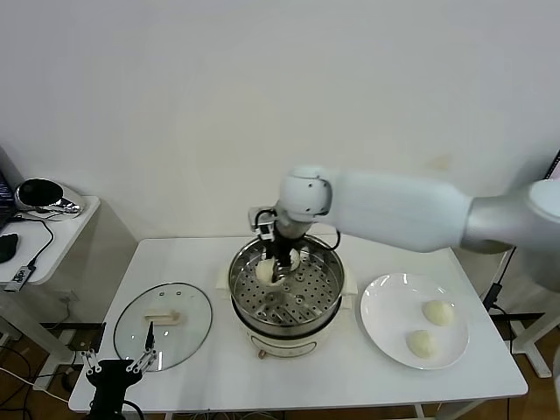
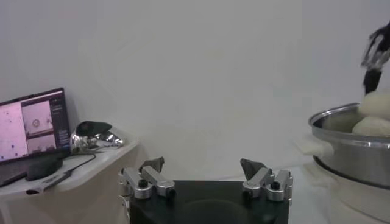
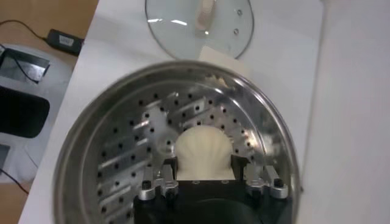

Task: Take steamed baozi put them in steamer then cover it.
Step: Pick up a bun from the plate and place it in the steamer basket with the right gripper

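four baozi (image 1: 437,311), one steamer (image 1: 325,297), one cover (image 1: 188,319)

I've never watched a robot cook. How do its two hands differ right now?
The right hand reaches over the steamer, fingers holding a baozi above the holed tray; the left hand waits low by the table's front edge near the glass cover. The left hand is wide open and holds nothing; the right hand's fingers stand close around the bun. Both are black with metal fingers.
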{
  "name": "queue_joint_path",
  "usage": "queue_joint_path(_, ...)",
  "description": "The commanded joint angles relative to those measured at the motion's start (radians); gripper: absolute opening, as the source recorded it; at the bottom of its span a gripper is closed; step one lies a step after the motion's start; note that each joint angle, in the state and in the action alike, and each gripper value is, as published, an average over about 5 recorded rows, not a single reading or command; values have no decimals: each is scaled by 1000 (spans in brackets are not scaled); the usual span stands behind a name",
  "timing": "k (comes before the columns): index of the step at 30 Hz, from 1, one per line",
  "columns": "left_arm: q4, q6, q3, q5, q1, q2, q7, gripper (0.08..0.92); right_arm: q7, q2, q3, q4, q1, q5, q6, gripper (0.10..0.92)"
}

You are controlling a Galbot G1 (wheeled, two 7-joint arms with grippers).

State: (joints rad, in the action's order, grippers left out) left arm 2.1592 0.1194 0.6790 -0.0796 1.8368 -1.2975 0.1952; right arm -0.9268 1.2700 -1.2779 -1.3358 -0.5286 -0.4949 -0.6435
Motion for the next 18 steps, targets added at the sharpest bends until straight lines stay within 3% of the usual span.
queue_joint_path(1,-6,5,-1,1,0,0,1,823,22,123,-2,106,70,-9,-39,560)
queue_joint_path(9,-9,10,-2,0,-1,1,2,823,34,116,3,103,66,-19,-66,594)
queue_joint_path(18,0,7,-6,-1,-10,7,0,823,-10,-68,-3,-31,-121,-45,-74,801)
